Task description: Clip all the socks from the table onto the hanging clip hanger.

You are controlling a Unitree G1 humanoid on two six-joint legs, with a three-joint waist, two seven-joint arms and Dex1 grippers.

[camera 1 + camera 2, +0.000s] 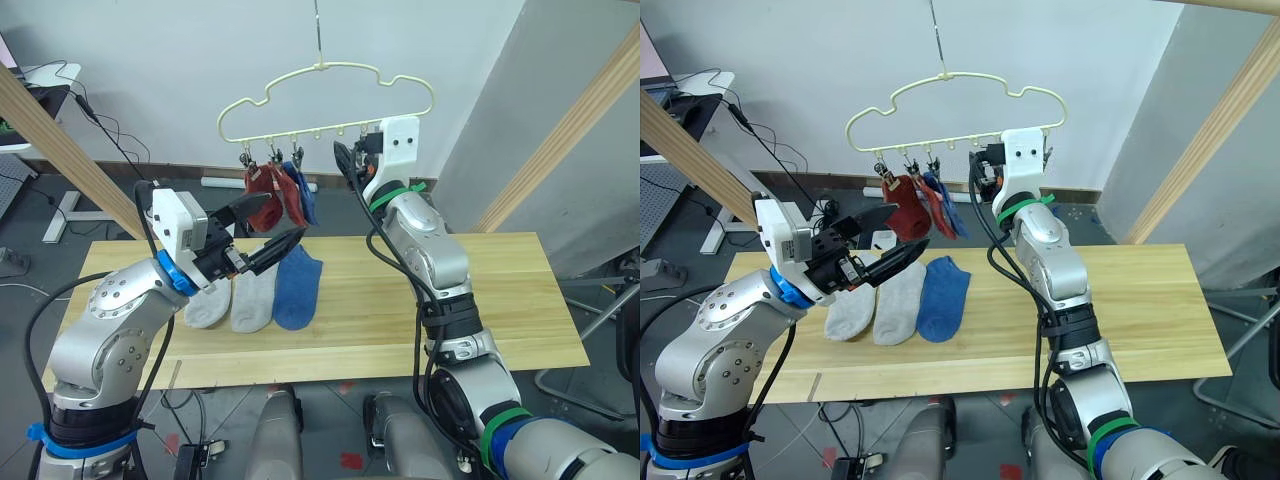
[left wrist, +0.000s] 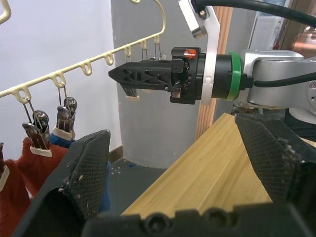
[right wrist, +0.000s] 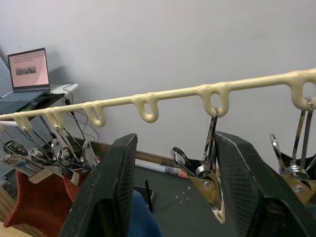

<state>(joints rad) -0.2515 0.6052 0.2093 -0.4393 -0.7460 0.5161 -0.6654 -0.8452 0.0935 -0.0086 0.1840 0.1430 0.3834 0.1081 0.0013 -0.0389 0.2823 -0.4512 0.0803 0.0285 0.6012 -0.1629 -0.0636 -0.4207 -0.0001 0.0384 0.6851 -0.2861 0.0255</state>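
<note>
The pale yellow clip hanger hangs above the table's far edge. Two rust red socks and a blue sock are clipped at its left end. On the table lie two grey socks and a blue sock, side by side. My left gripper is open and empty, hovering above these socks just in front of the hung ones. My right gripper is raised to the hanger's right part, open, with a free metal clip between its fingers.
Slanted wooden beams stand at the left and right of the table. A desk with a laptop and cables sits behind at the left. The table's right half is bare wood.
</note>
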